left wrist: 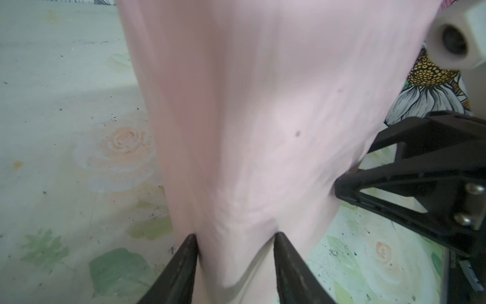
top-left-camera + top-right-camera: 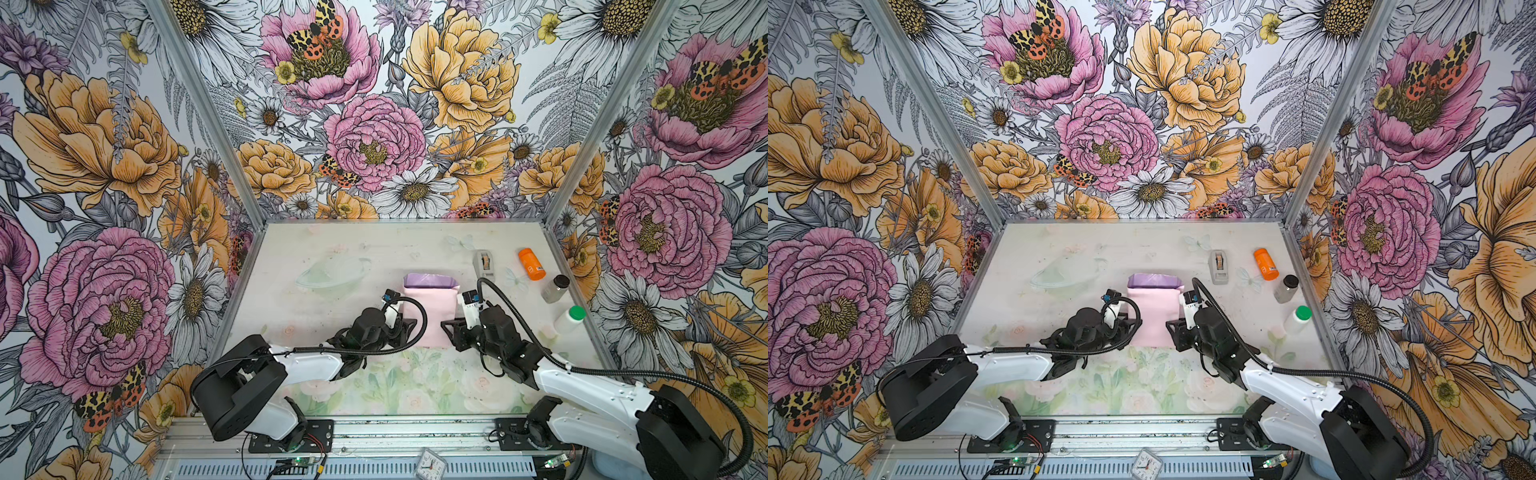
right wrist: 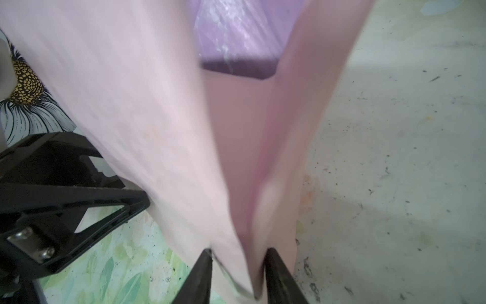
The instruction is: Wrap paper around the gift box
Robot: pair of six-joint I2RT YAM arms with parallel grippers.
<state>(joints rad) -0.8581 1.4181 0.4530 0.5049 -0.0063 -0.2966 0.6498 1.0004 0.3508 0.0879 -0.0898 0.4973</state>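
Folding the paper (image 2: 428, 316) over the gift box (hidden beneath lilac, mid bench (image 2: 332, 249)). Straddling its flap with left gripper (image 1: 236, 237) and right gripper (image 3: 239, 252); clenched or released, cannot tell. Next: pulling taut, pressing flat.

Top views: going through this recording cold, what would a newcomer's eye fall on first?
The loud floral wallpaper towering over three sides of the table. Then the paper at table centre, pale pink face up, flanked at its sides by the left hand and right hand; an orange bottle lies at far right.
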